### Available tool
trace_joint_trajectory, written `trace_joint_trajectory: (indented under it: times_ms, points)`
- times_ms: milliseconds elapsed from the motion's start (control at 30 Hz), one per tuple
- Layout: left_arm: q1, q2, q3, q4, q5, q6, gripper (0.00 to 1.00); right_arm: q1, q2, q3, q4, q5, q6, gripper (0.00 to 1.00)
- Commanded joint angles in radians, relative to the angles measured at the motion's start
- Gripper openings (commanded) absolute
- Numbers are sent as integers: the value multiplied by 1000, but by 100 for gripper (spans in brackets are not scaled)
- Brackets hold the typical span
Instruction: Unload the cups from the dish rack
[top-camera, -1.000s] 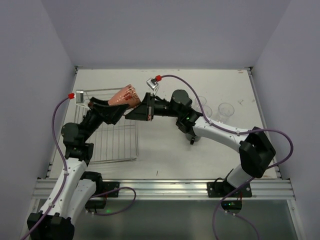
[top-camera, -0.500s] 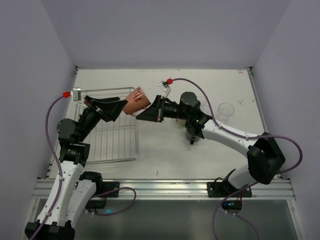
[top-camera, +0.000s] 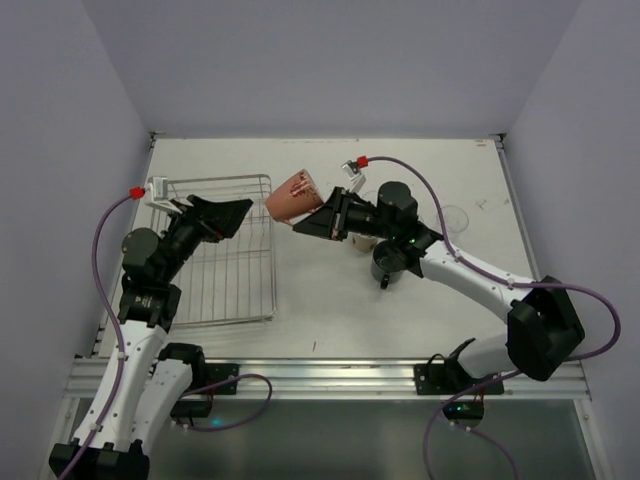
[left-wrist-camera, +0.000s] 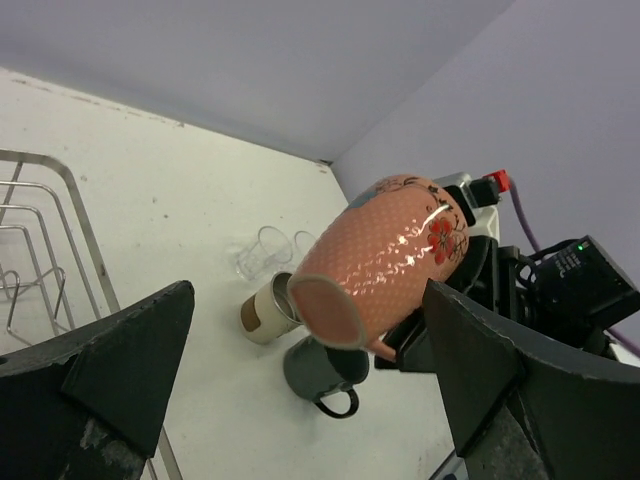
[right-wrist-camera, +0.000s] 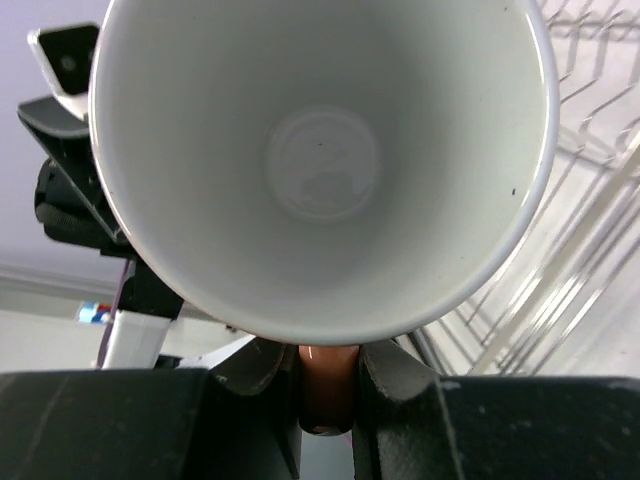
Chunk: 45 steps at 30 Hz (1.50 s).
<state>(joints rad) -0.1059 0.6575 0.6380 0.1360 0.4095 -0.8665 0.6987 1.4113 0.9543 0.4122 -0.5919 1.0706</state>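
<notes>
The orange-red cup (top-camera: 292, 197) with a white inside (right-wrist-camera: 320, 160) hangs tilted in the air just right of the dish rack (top-camera: 272, 270). My right gripper (top-camera: 325, 215) is shut on its handle (right-wrist-camera: 327, 385). My left gripper (top-camera: 228, 214) stands wide open over the rack's far right corner, apart from the cup, with nothing between its fingers (left-wrist-camera: 120, 370). On the table beyond the held cup stand a beige-brown cup (left-wrist-camera: 265, 308), a dark handled mug (left-wrist-camera: 320, 368) and clear glasses (left-wrist-camera: 262, 250).
The dark mug (top-camera: 388, 265) sits under my right forearm, and a clear glass (top-camera: 453, 214) stands further right. Lilac walls close in the table at the back and both sides. The rack's wire side (left-wrist-camera: 60, 230) lies near my left fingers.
The right arm has carried the orange-red cup to the right, away from the rack. My left gripper stayed wide open over the rack.
</notes>
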Motion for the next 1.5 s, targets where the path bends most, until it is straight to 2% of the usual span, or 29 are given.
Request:
trace_joint_trajectory:
  times_ms: [0,333,700,867,933,1033,1167,1467]
  points:
    - [0,-10,38,-41,-23,41,100,-73,-75,8,21,41,-58,0]
    - [0,-6,-14,-15,23,11,100,-315,-153,60,-320,127,-204,0]
    - [0,16,-57,27,61,-9,100,-646,-213,47,-493,155,-350,0]
    - [-2,31,-89,57,84,-26,100,-804,-184,118,-593,167,-420,0]
    - [-3,36,-95,60,91,-28,100,-834,-175,139,-639,190,-445,0]
    - [-6,42,-103,60,91,-29,100,-861,-160,172,-685,302,-494,0]
    - [-9,57,-110,53,89,-26,100,-886,-137,185,-698,398,-532,0]
    - [-15,80,-115,28,112,4,100,-959,-23,264,-705,464,-541,0]
